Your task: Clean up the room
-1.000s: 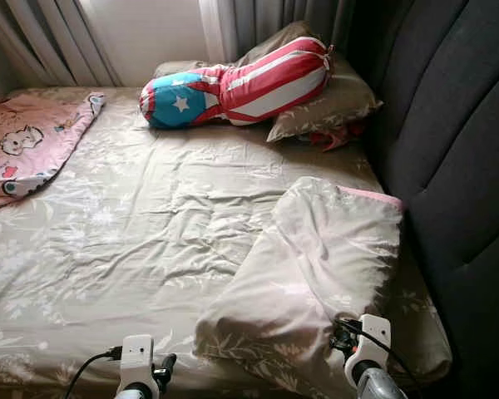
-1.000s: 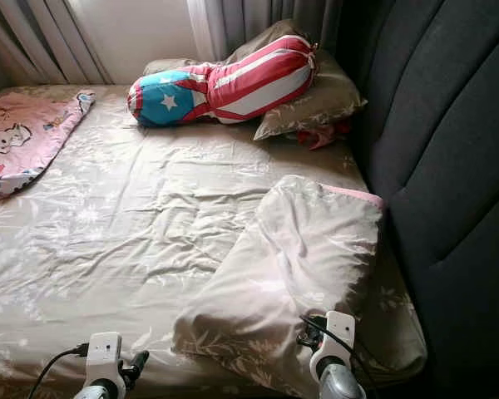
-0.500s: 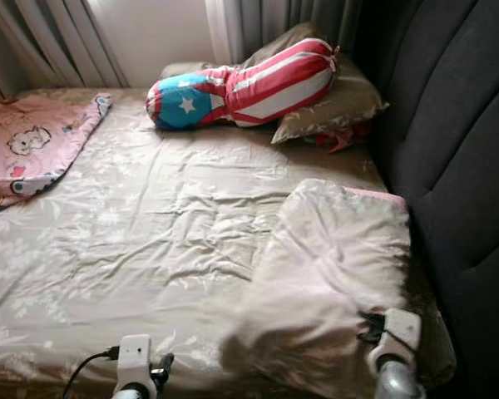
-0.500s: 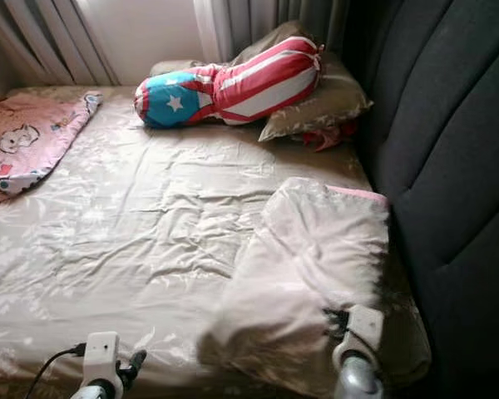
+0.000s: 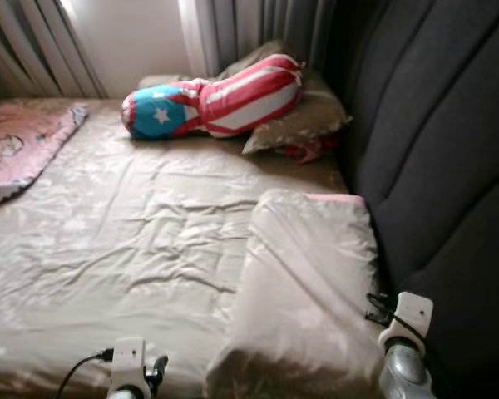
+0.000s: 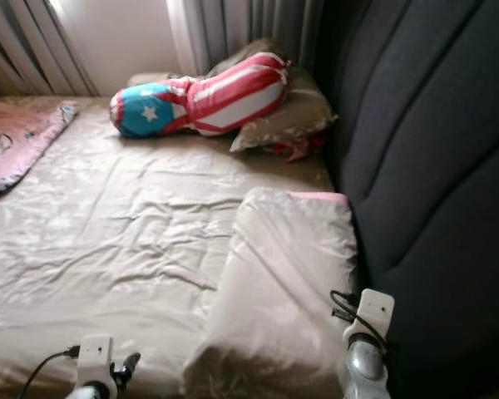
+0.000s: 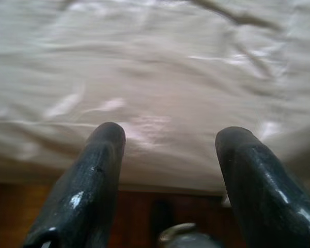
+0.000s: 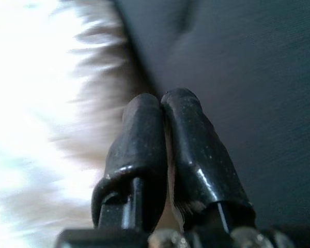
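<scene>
Lower right of the head view: our right gripper [image 8: 163, 111] has its fingers pressed together, closed on nothing beside the folded blanket [image 5: 312, 283], hard against the dark padded headboard [image 5: 432, 158]; our left gripper [image 7: 168, 142] hangs spread wide and empty over the bed sheet [image 5: 125, 224] at the lower left edge. Striped star bolster [image 5: 212, 104] sits upper centre on a pillow [image 5: 303, 125], pink cartoon blanket [image 5: 21, 150] upper left. We judge the pull should go slow and level, left gripper taking the near corner so the fold keeps.
</scene>
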You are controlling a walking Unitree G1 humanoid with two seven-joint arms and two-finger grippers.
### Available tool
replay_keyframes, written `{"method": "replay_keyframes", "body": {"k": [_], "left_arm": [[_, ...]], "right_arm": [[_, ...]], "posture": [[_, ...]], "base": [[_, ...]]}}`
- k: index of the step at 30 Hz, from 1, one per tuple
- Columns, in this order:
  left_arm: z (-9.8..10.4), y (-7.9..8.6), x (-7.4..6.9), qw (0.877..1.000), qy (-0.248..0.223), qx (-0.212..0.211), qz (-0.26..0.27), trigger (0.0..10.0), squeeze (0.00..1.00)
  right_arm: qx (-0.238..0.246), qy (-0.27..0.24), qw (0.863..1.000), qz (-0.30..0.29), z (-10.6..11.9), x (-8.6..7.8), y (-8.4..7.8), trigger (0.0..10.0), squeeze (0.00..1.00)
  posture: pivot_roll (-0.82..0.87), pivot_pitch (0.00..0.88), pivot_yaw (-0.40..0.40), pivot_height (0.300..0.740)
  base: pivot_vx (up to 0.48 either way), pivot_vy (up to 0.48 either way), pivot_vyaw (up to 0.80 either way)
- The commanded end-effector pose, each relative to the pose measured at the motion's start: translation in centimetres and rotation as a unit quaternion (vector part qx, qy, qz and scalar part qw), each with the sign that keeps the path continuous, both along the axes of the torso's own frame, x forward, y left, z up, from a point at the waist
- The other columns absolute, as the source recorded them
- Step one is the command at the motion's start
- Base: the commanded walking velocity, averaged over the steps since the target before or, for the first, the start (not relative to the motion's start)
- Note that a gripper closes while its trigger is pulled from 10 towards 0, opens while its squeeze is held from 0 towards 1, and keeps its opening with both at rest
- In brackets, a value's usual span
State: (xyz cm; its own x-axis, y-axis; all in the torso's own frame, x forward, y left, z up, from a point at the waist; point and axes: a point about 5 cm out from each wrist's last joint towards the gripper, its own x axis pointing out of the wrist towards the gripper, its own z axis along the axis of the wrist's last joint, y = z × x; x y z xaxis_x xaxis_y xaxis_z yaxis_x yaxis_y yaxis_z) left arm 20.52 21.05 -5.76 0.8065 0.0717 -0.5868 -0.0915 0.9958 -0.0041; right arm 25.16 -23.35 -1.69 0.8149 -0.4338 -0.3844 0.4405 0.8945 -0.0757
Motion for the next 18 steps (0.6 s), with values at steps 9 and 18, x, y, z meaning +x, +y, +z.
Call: {"method": "replay_keyframes", "body": {"k": [9,18], "left_arm": [[-0.4,-0.1,-0.5,1.0,0.011,-0.003,-0.001,10.0,0.0],[-0.4,-0.1,-0.5,1.0,0.011,-0.004,-0.001,10.0,0.0]], "right_arm": [[0.035,-0.005,0.999,0.029,-0.1,0.3,0.7,10.0,0.0],[0.096,-0.027,0.989,0.112,-0.3,0.7,3.7,10.0,0.0]], "posture": [[-0.01,0.037,-0.033,0.74],[-0.01,0.04,-0.034,0.74]], "base": [[0.0,0.0,0.0],[0.0,0.0,0.0]]}}
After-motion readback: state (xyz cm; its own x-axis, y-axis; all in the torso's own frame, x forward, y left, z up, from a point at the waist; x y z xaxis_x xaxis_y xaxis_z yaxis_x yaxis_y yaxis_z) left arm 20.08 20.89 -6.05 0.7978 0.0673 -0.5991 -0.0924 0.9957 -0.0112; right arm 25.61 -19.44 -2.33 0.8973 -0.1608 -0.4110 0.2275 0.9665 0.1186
